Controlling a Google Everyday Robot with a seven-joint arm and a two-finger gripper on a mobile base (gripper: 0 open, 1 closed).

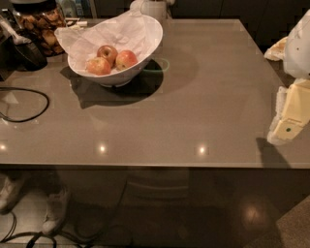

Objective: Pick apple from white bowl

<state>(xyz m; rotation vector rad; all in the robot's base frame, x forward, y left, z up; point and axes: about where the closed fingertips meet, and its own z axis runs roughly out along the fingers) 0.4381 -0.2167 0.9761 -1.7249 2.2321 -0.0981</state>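
Note:
The white bowl (145, 36), lined with crumpled white paper, stands on the grey table at the back left. Three apples lie in it. The apple (126, 59), pinkish-red with a yellowish blush, is the right one. A paler yellow-orange apple (98, 66) lies to its left and a darker red apple (107, 52) behind them. My gripper (289, 118), pale yellow and white, is at the right edge of the view, over the table's right side, far from the bowl and holding nothing that shows.
A glass jar of snacks (41, 24) and a black object (26, 52) stand at the back left. A black cable (29, 104) loops on the table's left side. A white container (155, 7) is behind the bowl. Someone's shoes (55, 210) are on the floor under the front edge.

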